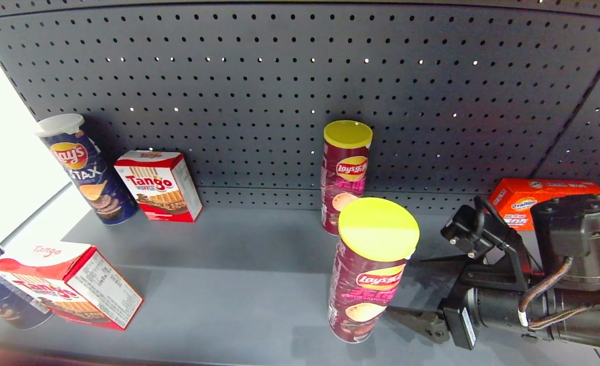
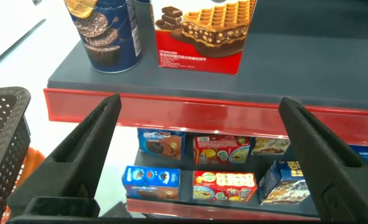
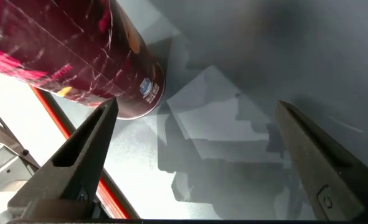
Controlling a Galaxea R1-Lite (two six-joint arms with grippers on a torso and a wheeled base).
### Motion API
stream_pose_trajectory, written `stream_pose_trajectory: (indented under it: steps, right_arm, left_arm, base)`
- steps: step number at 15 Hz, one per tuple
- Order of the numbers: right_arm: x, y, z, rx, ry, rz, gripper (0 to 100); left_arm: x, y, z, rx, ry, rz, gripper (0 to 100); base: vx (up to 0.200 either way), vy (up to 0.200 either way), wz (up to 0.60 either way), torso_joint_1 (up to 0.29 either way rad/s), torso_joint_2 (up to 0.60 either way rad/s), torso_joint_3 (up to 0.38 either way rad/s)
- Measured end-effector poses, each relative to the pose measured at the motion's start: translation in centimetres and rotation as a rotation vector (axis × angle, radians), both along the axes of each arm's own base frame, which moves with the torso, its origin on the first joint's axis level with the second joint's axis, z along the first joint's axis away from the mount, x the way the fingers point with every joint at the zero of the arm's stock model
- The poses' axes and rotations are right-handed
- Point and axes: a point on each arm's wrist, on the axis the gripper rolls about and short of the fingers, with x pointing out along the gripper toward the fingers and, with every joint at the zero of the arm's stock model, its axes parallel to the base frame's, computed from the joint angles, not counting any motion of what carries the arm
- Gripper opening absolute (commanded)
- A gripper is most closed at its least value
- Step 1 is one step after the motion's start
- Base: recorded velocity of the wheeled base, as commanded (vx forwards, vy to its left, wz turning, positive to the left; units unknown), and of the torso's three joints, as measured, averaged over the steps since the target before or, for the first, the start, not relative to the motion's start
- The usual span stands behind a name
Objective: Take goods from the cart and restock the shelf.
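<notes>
1. Right gripper [image 1: 406, 287] is sitting low over the front right part of the shelf [image 1: 228, 284]. Its jaws are spread wide and grasping nothing. In the right wrist view, bare grey shelf is showing across the gap of the right gripper [image 3: 196, 106].
2. Just beside one of its fingers [image 3: 93, 146], outside the gap, a crimson chips can [image 1: 368, 274] with a yellow lid is standing upright near the shelf's front edge. Its base [image 3: 131, 87] is resting on the shelf. Whether the finger is touching it cannot be told.
3. Left gripper [image 2: 199, 102] is hanging in front of the shelf's red front edge strip [image 2: 190, 112], toward the left end. Its jaws are released and holding nothing. A black mesh basket [image 2: 3, 137] is showing low at one side of it. Small boxed goods [image 2: 224, 183] are sitting on a lower shelf beneath.
4. At the front left corner, a red-and-white wafer box [image 1: 71, 292] is standing close to the edge. A dark blue chips can [image 1: 0, 300] is standing just beside it at the shelf's left edge.
5. Behind the crimson can, a second crimson chips can [image 1: 345, 178] with a yellow lid is standing upright at the back edge.
6. At the back right corner, an orange box [image 1: 528, 195] is lying partly hidden behind the right arm.
7. At the back left, a blue chips can [image 1: 89, 170] with a white lid and another wafer box [image 1: 160, 185] are standing side by side. The dark pegboard panel [image 1: 279, 76] is rising behind them.
</notes>
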Motion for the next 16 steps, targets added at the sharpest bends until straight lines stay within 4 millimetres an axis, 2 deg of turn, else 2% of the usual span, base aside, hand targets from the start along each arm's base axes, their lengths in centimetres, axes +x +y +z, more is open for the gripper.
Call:
stream_pose_trajectory:
  steps: [11,16]
  right_arm:
    - [-0.29,-0.33,0.13,0.004,-0.005,-0.005,100]
    - [-0.29,0.39,0.21,0.005,-0.006,0.021,100]
  left_arm:
    - [0.00,0.00,0.00,0.000,0.000,-0.001,100]
    - [0.00,0.00,0.00,0.000,0.001,-0.001,100]
  base:
    - [0.000,0.000,0.00,0.000,0.00,0.000]
    - [0.000,0.000,0.00,0.000,0.00,0.000]
